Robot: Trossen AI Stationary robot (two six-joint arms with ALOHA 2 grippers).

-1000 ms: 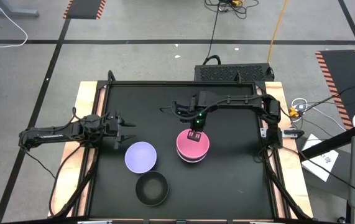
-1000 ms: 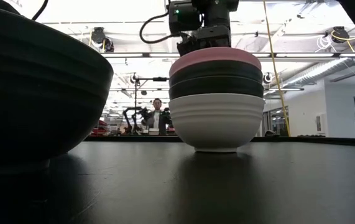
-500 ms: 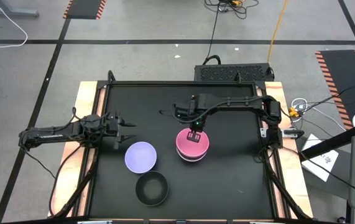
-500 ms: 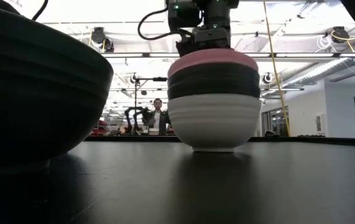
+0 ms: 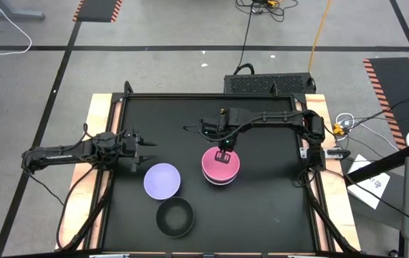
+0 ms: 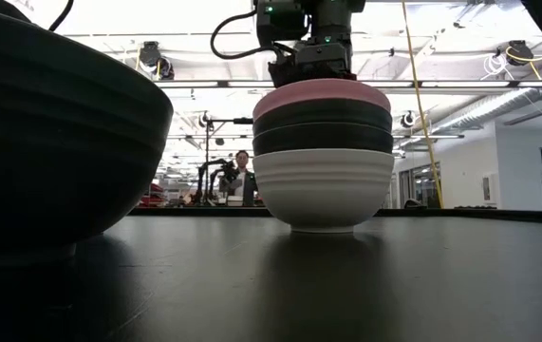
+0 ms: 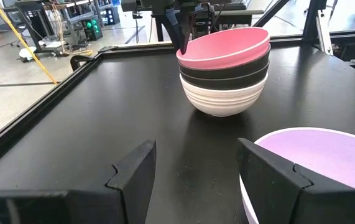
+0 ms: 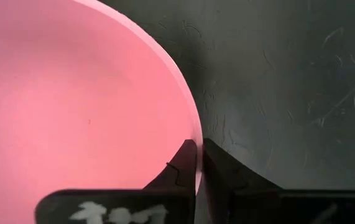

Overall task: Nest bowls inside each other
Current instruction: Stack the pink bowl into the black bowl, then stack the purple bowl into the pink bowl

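A stack of bowls stands mid-table: white at the bottom, two black ones above it, and the pink bowl on top. My right gripper is shut on the pink bowl's rim. A lavender bowl and a single black bowl sit upright on the table, left of and nearer than the stack. My left gripper hovers open left of the lavender bowl and touches nothing. My right gripper pinches the pink bowl's rim on its far side, one finger inside the bowl and one outside. The fingers come from above, pointing down. The pink bowl sits nested in the top black bowl, slightly tilted.
A raised black frame borders the black tabletop. Bare tabletop lies right of the stack and along the far side. The single black bowl fills the low view's left side. A person stands far back in the room.
With my right gripper on the pink bowl's rim, the whole stack has slid slightly toward the table's left.
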